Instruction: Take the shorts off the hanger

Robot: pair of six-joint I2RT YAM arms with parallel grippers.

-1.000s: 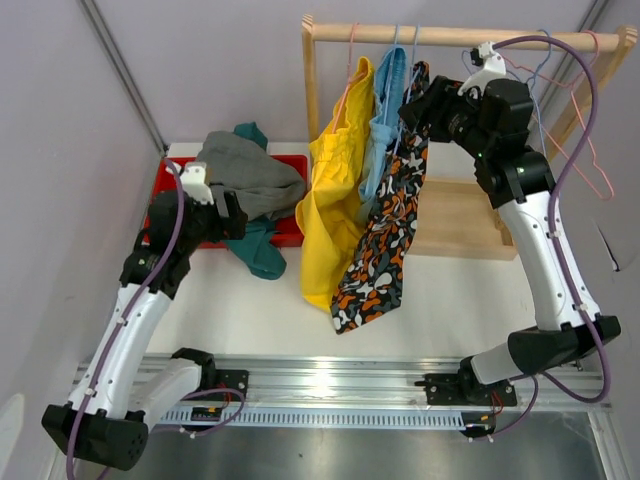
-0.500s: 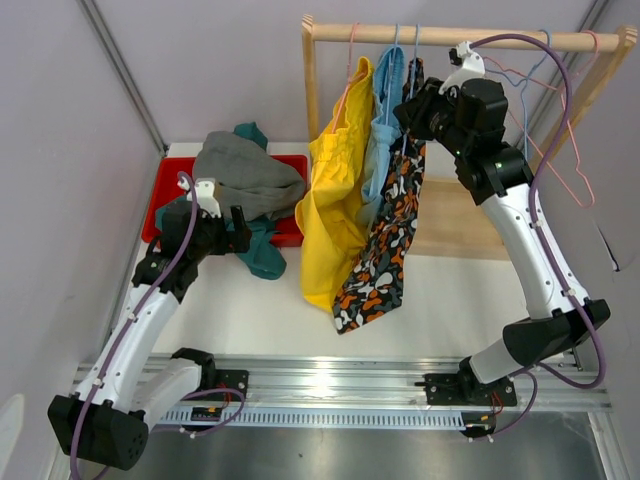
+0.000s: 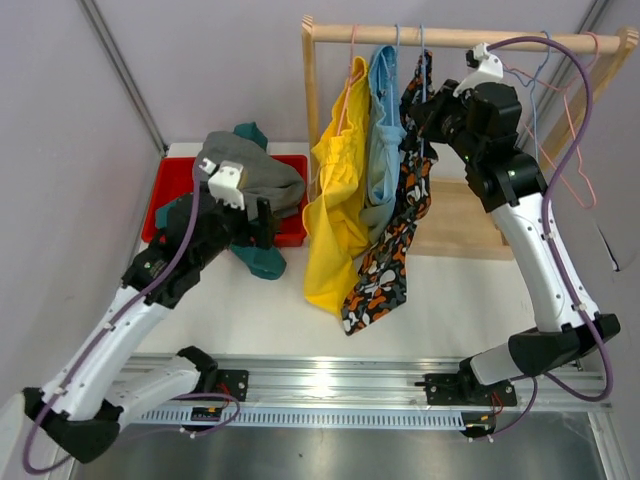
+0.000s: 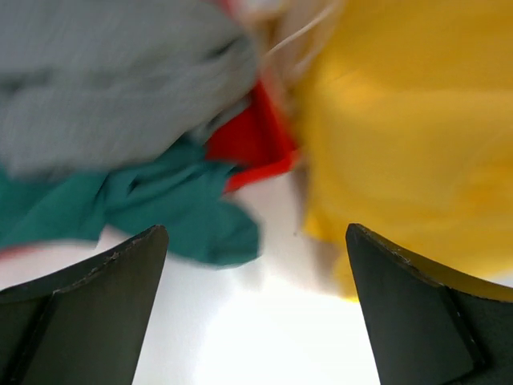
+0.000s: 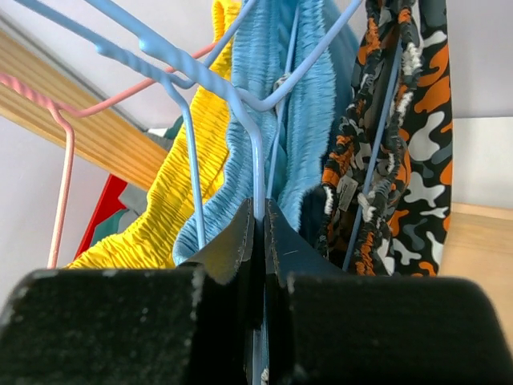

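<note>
Near the bench's far edge, the right gripper (image 5: 258, 207) grips a blue hanger (image 5: 255, 152) while the left gripper (image 4: 255, 241), jaws apart, faces the yellow shorts (image 4: 401, 120), but probably must seize the patterned shorts next.

Pale lilac walls (image 3: 230, 60) (evenly lit) behind a white table (image 3: 460, 300).

The left arm (image 3: 120, 330) and right arm (image 3: 547, 262) have smooth white shells with black joints. A purple cable (image 3: 566, 72) loops along each. A white camera block (image 3: 224, 180) caps each wrist. The left tool (image 4: 255, 233) has matte black fingers (image 4: 80, 321)
</note>
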